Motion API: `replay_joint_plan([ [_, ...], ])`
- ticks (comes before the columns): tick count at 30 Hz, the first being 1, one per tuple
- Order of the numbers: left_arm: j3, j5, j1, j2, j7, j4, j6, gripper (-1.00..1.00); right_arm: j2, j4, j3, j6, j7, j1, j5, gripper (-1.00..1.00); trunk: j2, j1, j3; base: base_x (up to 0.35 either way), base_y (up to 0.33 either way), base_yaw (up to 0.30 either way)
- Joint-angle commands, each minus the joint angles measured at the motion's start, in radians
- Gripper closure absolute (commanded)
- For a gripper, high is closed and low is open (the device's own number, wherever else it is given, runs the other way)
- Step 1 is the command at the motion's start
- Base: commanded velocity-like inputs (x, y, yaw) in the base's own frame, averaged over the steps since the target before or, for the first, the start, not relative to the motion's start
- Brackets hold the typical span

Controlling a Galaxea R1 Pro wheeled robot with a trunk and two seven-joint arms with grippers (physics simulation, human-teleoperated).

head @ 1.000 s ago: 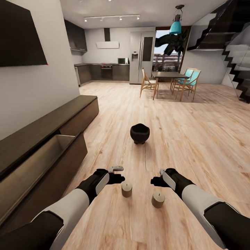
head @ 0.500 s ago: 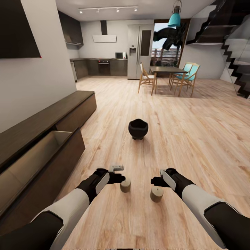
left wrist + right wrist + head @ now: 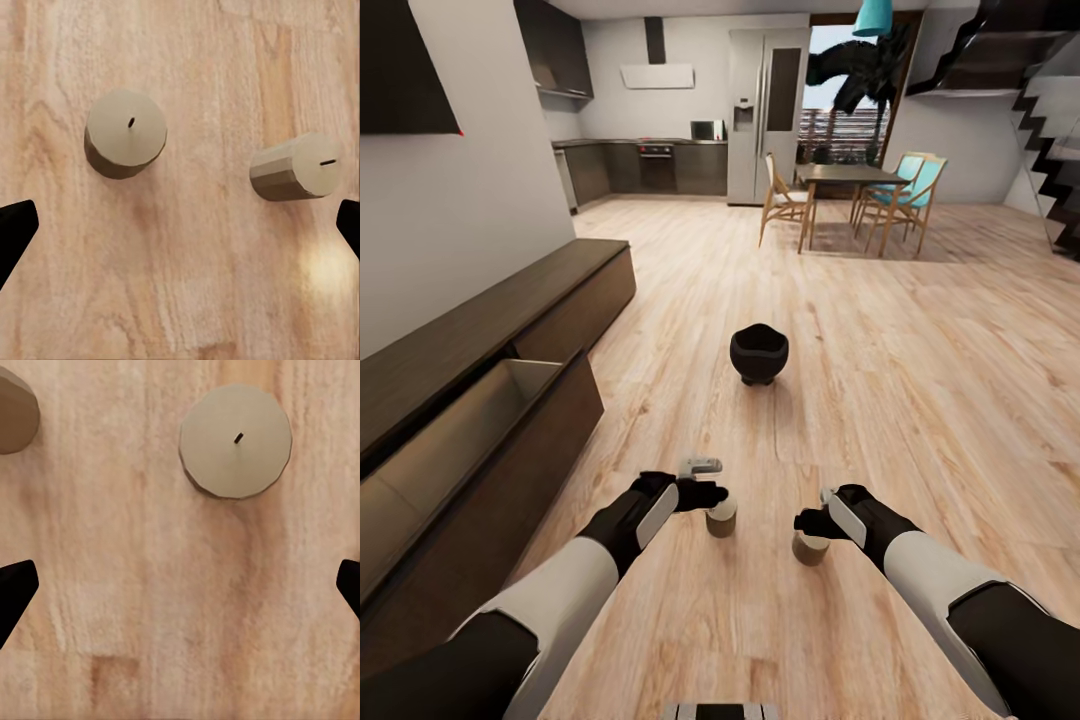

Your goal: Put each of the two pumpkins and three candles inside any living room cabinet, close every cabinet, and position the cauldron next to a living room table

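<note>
Two tan candles stand upright on the wood floor, one (image 3: 721, 517) right by my left gripper (image 3: 705, 480) and the other (image 3: 809, 548) partly under my right gripper (image 3: 812, 510). Both grippers hang open above them. The left wrist view has both candles (image 3: 125, 133) (image 3: 296, 166) ahead of the spread fingertips (image 3: 15, 229). In the right wrist view one candle (image 3: 235, 440) sits ahead of the open fingers. The black cauldron (image 3: 759, 352) stands on the floor further ahead. The dark cabinet (image 3: 550, 310) runs along the left wall with one drawer (image 3: 450, 440) pulled open. The pumpkins are out of view.
A dining table with chairs (image 3: 850, 200) stands at the far end, in front of the kitchen units and a fridge (image 3: 765, 115). A staircase (image 3: 1050, 150) rises at the far right. Open wood floor lies around the cauldron.
The whole view has shifted, so the camera moved. In the picture the candles have drawn up against both grippers, which were clear of them before. Both grippers stay open.
</note>
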Motion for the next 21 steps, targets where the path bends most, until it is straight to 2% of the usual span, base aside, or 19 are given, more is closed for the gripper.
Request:
replay_joint_plan([
  [1,-0.002,0.010,-0.001,0.000,0.004,-0.031,0.004,-1.00,-0.001,-0.003,0.007,0.005,-0.008,0.000,-0.011,-1.00,-0.001,0.000,-0.005,0.000,0.000,0.000],
  [10,-0.002,0.018,0.007,0.000,0.006,-0.216,0.016,-1.00,-0.001,-0.003,0.009,0.005,-0.007,0.000,-0.010,-1.00,-0.003,0.004,-0.040,0.000,0.000,0.000],
  [17,-0.001,0.017,0.011,0.000,0.008,-0.342,0.090,-1.00,-0.001,-0.003,0.009,0.004,-0.006,0.000,-0.009,-1.00,-0.004,0.007,-0.067,0.000,0.000,0.000],
  [19,0.000,0.015,0.011,0.000,0.009,-0.411,0.119,-1.00,-0.001,-0.003,0.009,0.003,-0.008,0.000,-0.009,-1.00,-0.005,0.008,-0.074,0.000,0.000,0.000],
  [21,0.000,0.016,0.011,0.000,0.013,-0.429,0.125,-1.00,-0.001,-0.003,0.009,0.003,-0.009,0.000,-0.009,-1.00,-0.005,0.009,-0.082,0.000,0.000,0.000],
])
